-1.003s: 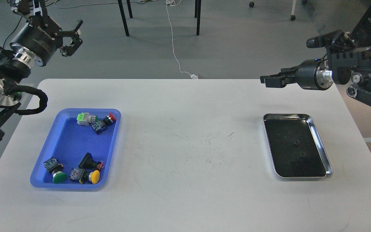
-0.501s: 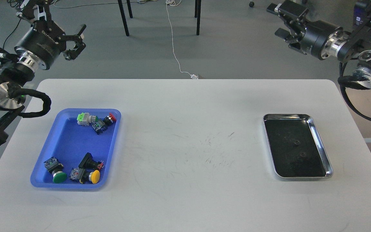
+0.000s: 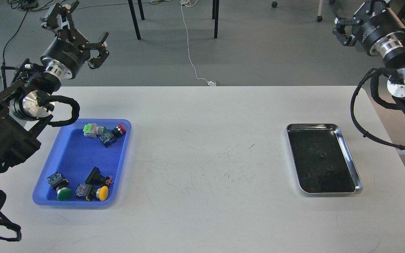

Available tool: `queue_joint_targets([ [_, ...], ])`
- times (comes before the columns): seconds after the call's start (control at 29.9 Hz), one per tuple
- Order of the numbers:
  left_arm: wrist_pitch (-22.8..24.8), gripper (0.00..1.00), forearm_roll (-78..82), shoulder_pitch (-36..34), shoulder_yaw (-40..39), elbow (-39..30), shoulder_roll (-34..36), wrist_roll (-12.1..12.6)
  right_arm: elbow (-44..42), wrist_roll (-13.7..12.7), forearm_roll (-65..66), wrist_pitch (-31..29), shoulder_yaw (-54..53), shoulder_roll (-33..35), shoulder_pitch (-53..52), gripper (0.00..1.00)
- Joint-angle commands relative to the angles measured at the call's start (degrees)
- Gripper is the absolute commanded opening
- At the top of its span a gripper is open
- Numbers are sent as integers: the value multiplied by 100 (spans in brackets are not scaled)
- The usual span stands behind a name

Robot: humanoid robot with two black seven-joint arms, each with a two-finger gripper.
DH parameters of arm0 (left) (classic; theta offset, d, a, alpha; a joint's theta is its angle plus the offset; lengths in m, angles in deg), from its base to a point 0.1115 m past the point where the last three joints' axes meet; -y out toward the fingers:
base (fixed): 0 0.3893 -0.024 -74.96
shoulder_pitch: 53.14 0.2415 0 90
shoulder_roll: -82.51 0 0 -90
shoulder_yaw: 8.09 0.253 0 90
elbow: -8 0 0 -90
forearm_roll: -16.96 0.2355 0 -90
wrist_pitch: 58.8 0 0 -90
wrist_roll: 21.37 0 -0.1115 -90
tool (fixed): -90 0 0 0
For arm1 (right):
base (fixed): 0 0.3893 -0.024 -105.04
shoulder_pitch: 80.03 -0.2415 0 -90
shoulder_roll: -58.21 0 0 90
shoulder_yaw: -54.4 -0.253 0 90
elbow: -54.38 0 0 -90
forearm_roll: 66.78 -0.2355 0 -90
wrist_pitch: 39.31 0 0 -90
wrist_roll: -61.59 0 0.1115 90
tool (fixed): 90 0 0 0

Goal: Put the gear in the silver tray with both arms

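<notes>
The silver tray (image 3: 350,155) lies on the right side of the white table, and its dark bottom holds nothing. Several push-button switch parts, such as a green-capped one (image 3: 64,193), a yellow-capped one (image 3: 103,193) and a red-capped one (image 3: 120,129), lie in a blue plastic tray (image 3: 72,154) on the left. My left gripper (image 3: 84,28) is open and empty, raised beyond the table's far left corner, above and behind the blue tray. My right gripper (image 3: 352,17) is open and empty, raised beyond the far right corner, well behind the silver tray.
The white table (image 3: 206,158) carries scuff marks in the middle. Behind it are grey floor, black chair legs (image 3: 135,21) and a white cable (image 3: 190,45). My left arm's links and cable loop (image 3: 65,109) overhang the table's left edge beside the blue tray.
My right arm has swung up and to the right, off the table's far edge. My left gripper has moved right and a little down. The trays and parts have not moved.
</notes>
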State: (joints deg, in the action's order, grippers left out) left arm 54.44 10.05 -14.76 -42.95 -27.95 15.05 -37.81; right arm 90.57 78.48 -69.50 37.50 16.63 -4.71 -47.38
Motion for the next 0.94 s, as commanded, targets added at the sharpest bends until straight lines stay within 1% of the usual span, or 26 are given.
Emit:
queue_joint_targets([
  [0.0, 31, 98, -20, -6, -179, 185, -346, 19, -490, -98, -606, -61, -100, -291, 5, 99],
  [0.07, 66, 98, -20, -6, -302, 246, -487, 19, -631, -168, -896, -262, -178, -387, 66, 99],
  [0.17, 75, 98, -20, 12, -408, 273, -671, 19, -746, -177, -1327, -622, -450, -650, 338, 99],
  [0.3, 48, 98, -20, 47, -417, 273, -821, 10, -719, -186, -1390, -825, -1030, -853, 716, 99],
  [0.47, 22, 98, -20, 152, -417, 273, -971, -8, -684, -186, -1390, -905, -1655, -1196, 1041, 99],
  [0.67, -4, 98, -20, 161, -408, 273, -1006, -34, -676, -169, -1364, -922, -1550, -1258, 1068, 99],
  [0.9, -48, 98, -20, 179, -408, 273, -1015, -60, -623, -177, -1311, -1098, -1375, -1232, 998, 99],
])
